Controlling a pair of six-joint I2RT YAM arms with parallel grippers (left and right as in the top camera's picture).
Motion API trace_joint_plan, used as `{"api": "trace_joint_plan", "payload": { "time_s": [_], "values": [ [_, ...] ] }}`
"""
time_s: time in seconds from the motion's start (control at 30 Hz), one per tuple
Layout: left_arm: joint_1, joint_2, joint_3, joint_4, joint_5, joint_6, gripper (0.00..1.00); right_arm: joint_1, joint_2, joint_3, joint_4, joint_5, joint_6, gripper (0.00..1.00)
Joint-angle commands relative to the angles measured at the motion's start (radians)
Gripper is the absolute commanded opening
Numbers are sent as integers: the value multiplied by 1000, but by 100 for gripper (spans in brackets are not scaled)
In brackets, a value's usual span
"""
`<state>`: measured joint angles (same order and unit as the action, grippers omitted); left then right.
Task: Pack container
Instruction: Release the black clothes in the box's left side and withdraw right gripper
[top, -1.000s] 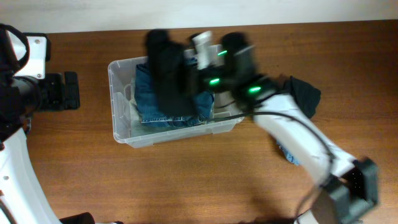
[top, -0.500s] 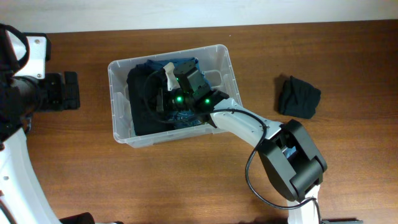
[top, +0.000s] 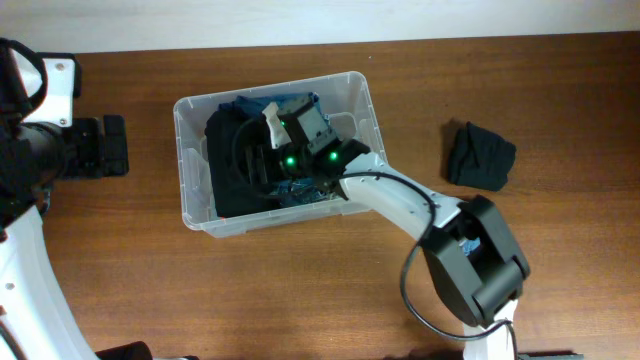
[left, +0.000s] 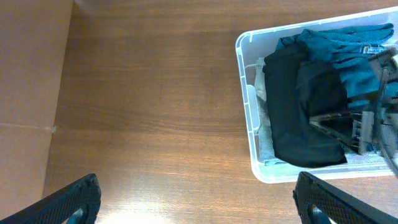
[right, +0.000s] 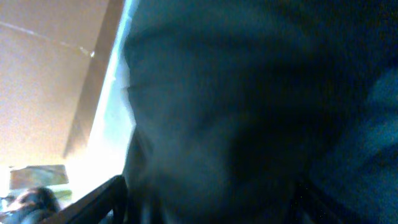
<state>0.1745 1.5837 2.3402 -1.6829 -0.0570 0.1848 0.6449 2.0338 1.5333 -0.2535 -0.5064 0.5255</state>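
Note:
The clear plastic container (top: 193, 108) sits at the table's middle left, holding a blue denim garment (top: 300, 104) and a black garment (top: 232, 172). My right gripper (top: 256, 160) reaches down into the container over the black garment. In the right wrist view its fingers (right: 106, 194) stand wide apart, open, with the black garment (right: 236, 112) lying loose between and below them. My left gripper (left: 202, 208) is wide open over bare table, left of the container (left: 247, 106), with nothing between its fingers.
A second dark folded cloth (top: 480, 155) lies on the table to the right of the container. The right arm's base (top: 478, 262) stands at the front right. The wooden table's far edge meets a pale wall.
The right arm swung the black garment down into the container's left half. Its jaws, shut on the cloth before, have opened and released it. The left arm stayed still.

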Motion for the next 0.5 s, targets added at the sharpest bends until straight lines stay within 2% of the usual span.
{"api": "trace_joint_plan", "payload": {
  "time_s": [0.0,0.03,0.07,0.1,0.13,0.17,0.27,0.47],
  "values": [
    [4,-11,0,2,0,-12,100,-4,-125,145,-156,179,-176,70],
    [4,-11,0,2,0,-13,100,-4,-131,175,-200,200,-201,64],
    [4,-11,0,2,0,-13,100,-3,-132,217,-250,204,-231,49],
    [4,-11,0,2,0,-13,100,-3,-132,229,-264,200,-233,42],
    [4,-11,0,2,0,-13,100,-2,-132,240,-276,190,-233,22],
    [4,-11,0,2,1,-13,100,0,-132,240,-276,179,-233,14],
    [4,-11,0,2,1,-13,100,24,-107,239,-278,174,-234,6],
    [4,-11,0,2,0,-12,100,99,44,239,-283,238,-234,4]
  ]
}}
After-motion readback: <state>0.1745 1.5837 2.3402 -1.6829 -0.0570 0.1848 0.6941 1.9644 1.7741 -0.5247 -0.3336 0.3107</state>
